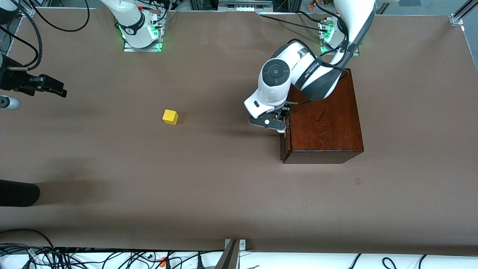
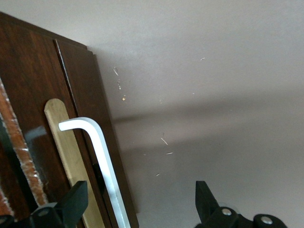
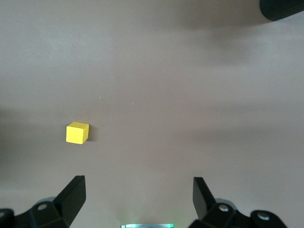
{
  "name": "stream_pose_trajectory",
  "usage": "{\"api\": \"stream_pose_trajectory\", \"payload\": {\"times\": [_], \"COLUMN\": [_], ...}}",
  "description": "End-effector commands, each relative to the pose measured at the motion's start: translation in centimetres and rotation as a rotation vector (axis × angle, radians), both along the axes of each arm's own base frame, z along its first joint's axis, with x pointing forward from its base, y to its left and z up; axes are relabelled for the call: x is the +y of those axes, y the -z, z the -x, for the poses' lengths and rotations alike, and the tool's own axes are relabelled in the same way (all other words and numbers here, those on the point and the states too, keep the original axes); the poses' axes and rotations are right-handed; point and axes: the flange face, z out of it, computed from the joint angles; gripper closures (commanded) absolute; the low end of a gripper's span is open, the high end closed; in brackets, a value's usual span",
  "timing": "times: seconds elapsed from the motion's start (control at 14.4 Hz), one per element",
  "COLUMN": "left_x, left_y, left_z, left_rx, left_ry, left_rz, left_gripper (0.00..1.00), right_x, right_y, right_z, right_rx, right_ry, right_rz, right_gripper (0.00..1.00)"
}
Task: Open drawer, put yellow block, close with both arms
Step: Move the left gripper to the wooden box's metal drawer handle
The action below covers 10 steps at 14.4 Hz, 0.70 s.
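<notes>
The drawer point(image 1: 284, 140) sits shut in its reddish-brown box point(image 1: 325, 116) at centre right of the front view, its white handle point(image 2: 107, 164) between our left gripper's point(image 2: 137, 202) spread fingers point(image 2: 76, 202). The yellow block point(image 1: 170, 117) lies well apart at centre left, on bare table. Our right gripper point(image 3: 137, 197) waits over the table at the frame's left edge, jaws spread, holding nothing. We judge the risk is in the pull: if the fingers close off-centre on the slim bar they may slip, or the light box may slide instead of the drawer. The brown table point(image 1: 224, 194) is matte; cables point(image 1: 74, 257) crowd the lower edge.
</notes>
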Motion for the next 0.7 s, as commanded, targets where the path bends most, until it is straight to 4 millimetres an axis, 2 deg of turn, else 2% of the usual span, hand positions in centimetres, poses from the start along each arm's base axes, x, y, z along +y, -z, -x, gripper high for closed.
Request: {"api": "stream_pose_trajectory", "payload": {"times": [0.0, 0.63], "left_x": [-0.3, -1.4], "left_y": [1.1, 4.2], "left_z": [0.8, 1.5], "left_rx": [-0.017, -0.034], "left_ry": [-0.007, -0.007], "left_rz": [-0.059, -0.119], "left_gripper": [0.00, 0.00], "right_x": [-0.1, -0.2], "right_y": [-0.6, -0.6], "right_z": [-0.3, -0.3], "right_rx": [-0.003, -0.003], "right_ry": [-0.017, -0.017], "right_rz": [-0.002, -0.001], "right_gripper": [0.00, 0.00]}}
